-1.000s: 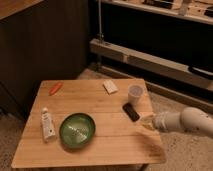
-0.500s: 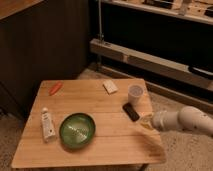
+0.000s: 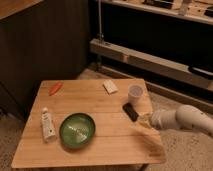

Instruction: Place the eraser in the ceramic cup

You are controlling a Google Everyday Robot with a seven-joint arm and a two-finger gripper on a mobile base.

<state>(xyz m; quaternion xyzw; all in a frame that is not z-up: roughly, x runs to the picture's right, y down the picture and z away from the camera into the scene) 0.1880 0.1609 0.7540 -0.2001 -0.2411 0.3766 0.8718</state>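
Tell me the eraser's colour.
The eraser is black, camera view; the hand is just beside it.

A green bowl [image 3: 77, 130] is sitting near the worktop's [image 3: 97, 104] front, a white tube [image 3: 47, 124] lying just beside it. An orange piece [image 3: 55, 88] and a cream rectangle [image 3: 110, 87] are resting toward the back. The tool [image 3: 142, 121] is hovering over the right edge.

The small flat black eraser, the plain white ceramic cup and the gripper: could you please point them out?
black eraser [image 3: 131, 111], camera view, middle of its top face.
white ceramic cup [image 3: 135, 94], camera view, its side wall.
gripper [image 3: 141, 121], camera view, its tip, beside the eraser's near end.
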